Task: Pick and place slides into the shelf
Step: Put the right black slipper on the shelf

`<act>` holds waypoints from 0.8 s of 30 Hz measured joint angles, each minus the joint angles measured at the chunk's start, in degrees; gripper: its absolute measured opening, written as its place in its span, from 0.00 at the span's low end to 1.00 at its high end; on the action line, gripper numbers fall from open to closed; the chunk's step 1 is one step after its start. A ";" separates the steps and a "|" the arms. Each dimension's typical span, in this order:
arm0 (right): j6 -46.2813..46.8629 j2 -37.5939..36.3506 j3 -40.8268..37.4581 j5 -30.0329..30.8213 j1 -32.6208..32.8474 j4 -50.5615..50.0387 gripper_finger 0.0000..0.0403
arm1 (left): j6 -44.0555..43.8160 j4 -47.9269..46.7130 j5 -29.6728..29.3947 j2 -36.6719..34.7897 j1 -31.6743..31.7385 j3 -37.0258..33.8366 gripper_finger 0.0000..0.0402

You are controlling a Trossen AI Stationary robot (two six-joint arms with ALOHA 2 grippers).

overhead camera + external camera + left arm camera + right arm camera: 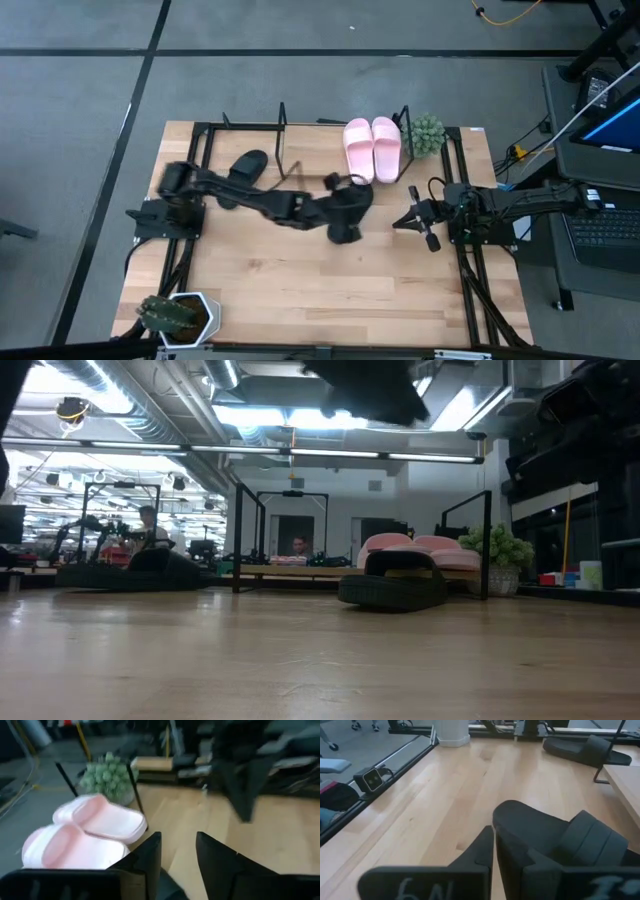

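Observation:
One black slide (345, 232) (395, 585) (560, 840) lies sole-down on the table in front of the shelf (315, 150) (300, 570). My left gripper (178, 850) hangs open, high above this slide, and touches nothing. My right gripper (408, 222) (509, 850) is low at the slide's right side, open and pointing at it without touching. Two pale pink slides (372, 148) (95, 830) rest side by side on the right part of the shelf board. The second black slide (245, 168) (580, 750) lies on the table beside the shelf's left end frame.
A small green plant (427, 133) (107, 775) stands just right of the shelf's right end frame. A cactus in a white pot (180, 315) sits at the near left corner. Bare wooden tabletop (330, 290) stretches along the near side.

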 joint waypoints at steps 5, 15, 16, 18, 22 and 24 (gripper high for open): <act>0.01 -0.02 0.00 0.15 0.00 0.87 0.06 | 3.11 15.75 0.67 -11.49 -1.11 -17.40 0.24; 0.30 0.04 0.00 0.23 -0.02 7.15 0.06 | 3.95 36.37 6.51 -25.68 -2.91 -43.92 0.20; 0.30 0.01 0.11 0.23 -0.02 8.46 0.06 | 4.17 38.64 7.34 -26.74 -2.92 -46.26 0.20; 0.32 0.05 1.51 0.27 -0.02 9.21 0.06 | 4.21 42.93 7.95 -28.66 -2.94 -50.55 0.19; 0.27 0.55 5.80 1.64 -0.02 9.04 0.06 | 3.79 48.39 7.76 -32.13 -2.41 -57.29 0.18; 0.04 1.48 7.84 2.57 -0.02 8.64 0.06 | 3.77 49.79 7.82 -33.56 -2.45 -59.56 0.18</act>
